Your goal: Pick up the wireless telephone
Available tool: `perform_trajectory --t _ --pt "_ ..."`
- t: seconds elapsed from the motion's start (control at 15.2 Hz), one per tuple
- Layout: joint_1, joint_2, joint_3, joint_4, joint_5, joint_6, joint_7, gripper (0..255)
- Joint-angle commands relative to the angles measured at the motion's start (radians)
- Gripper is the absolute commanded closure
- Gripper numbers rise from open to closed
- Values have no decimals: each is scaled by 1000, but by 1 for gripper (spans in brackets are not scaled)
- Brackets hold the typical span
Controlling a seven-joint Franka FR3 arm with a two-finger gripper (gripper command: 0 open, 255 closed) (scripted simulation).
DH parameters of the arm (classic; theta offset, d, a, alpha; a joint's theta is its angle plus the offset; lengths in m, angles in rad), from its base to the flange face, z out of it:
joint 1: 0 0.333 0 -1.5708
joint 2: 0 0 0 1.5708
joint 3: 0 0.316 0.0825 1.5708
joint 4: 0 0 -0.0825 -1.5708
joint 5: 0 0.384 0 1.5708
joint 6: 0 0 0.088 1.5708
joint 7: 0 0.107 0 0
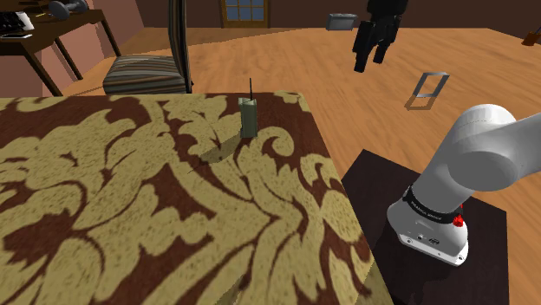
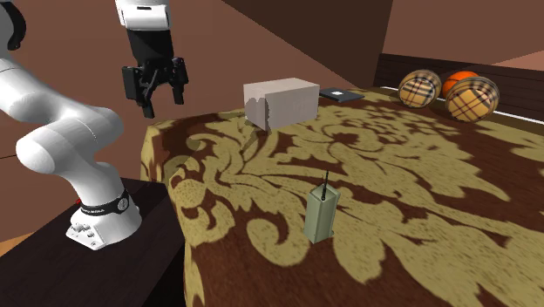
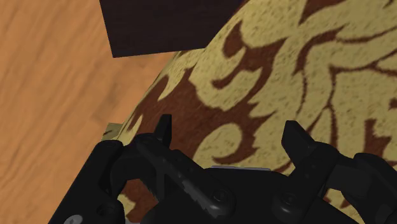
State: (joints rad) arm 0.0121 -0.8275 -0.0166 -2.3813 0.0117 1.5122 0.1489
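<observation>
Your gripper (image 2: 162, 98) hangs high over the edge of the patterned table (image 2: 418, 174) beside the stand (image 2: 153, 253), fingers spread wide with nothing between them. The wireless telephone (image 2: 319, 215) stands upright on the table near that edge, well apart from the gripper, below it and toward the shoulder view's left.

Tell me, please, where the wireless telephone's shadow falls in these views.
Shoulder view: the wireless telephone throws a soft shadow on the tablecloth, toward that view's lower left. Second exterior view: I cannot make it out against the pattern. Wrist view: even light on the tablecloth.
</observation>
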Motion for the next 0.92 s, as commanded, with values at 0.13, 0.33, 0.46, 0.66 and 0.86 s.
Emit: perform_trajectory --t 0.13,0.33,0.46,0.66,0.86 --pt "8 62 -9 2 -5 65 -29 0" --pt "22 161 -22 17 -11 158 -70 0" --pt "31 230 -30 33 -13 215 -98 0" --pt "44 337 -40 69 -12 295 -140 0" --pt "56 446 -47 117 -7 364 -181 0"
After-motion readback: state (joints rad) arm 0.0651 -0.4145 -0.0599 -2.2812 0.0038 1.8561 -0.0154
